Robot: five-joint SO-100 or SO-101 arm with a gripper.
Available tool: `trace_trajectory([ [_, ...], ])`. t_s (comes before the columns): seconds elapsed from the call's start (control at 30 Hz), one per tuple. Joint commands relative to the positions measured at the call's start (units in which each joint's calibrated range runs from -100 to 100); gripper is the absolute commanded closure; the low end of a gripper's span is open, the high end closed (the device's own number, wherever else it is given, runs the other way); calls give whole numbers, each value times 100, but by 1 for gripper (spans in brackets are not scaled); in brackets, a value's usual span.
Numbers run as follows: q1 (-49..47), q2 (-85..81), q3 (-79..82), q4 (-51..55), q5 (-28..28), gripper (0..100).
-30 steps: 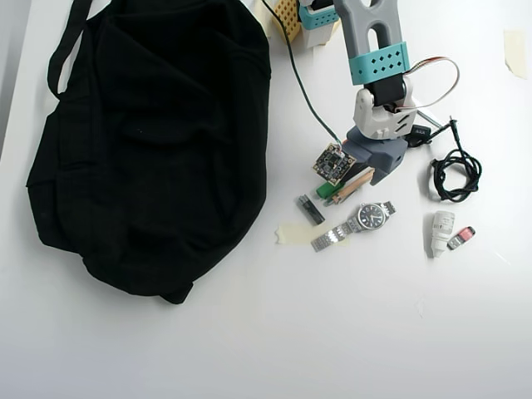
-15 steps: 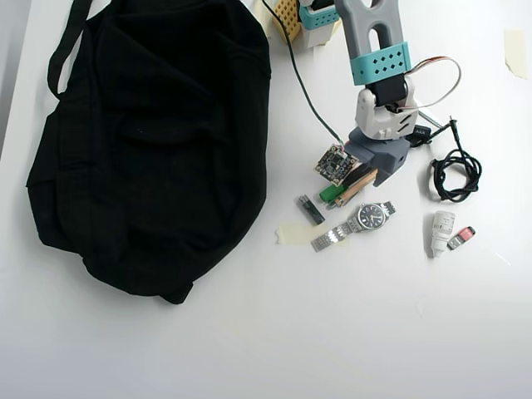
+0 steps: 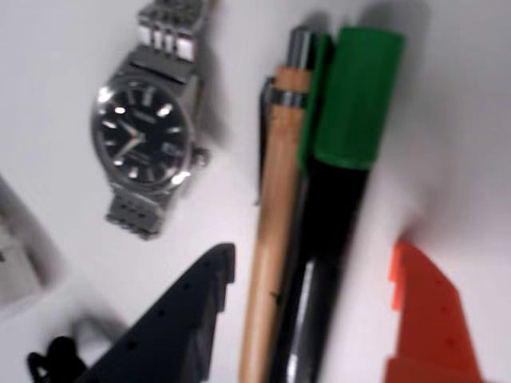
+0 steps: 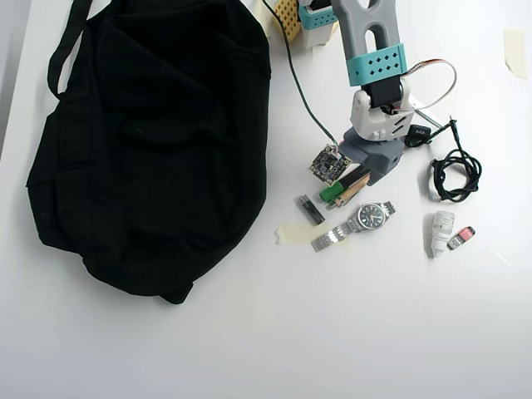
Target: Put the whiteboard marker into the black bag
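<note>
bag [image 4: 150,141]: on the counter [image 4: 274,341], left part of the overhead view, well apart from the small items.
marker [image 4: 332,193]: right of the bag, touching the wooden pen [image 4: 356,188] side by side.
claw [image 3: 311,275]: fingers straddle marker and wooden pen in the wrist view.
watch [image 4: 359,222]: just below the marker and pen in the overhead view.
coiled cable [image 4: 454,170]: right of the arm [image 4: 376,75].
small bottle [image 4: 441,231]: right of the watch, below the cable.

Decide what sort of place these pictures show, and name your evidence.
Probably a hobbyist's robot workbench: a plain white table with a coiled black cable and a wristwatch laid out as practice items.
</note>
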Motion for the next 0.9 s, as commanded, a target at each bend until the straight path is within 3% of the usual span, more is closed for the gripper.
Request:
trace_trajectory([
  [0.0, 61, 42, 129, 461, -29, 74],
  [0.87, 189, 407, 39, 436, -23, 77],
])
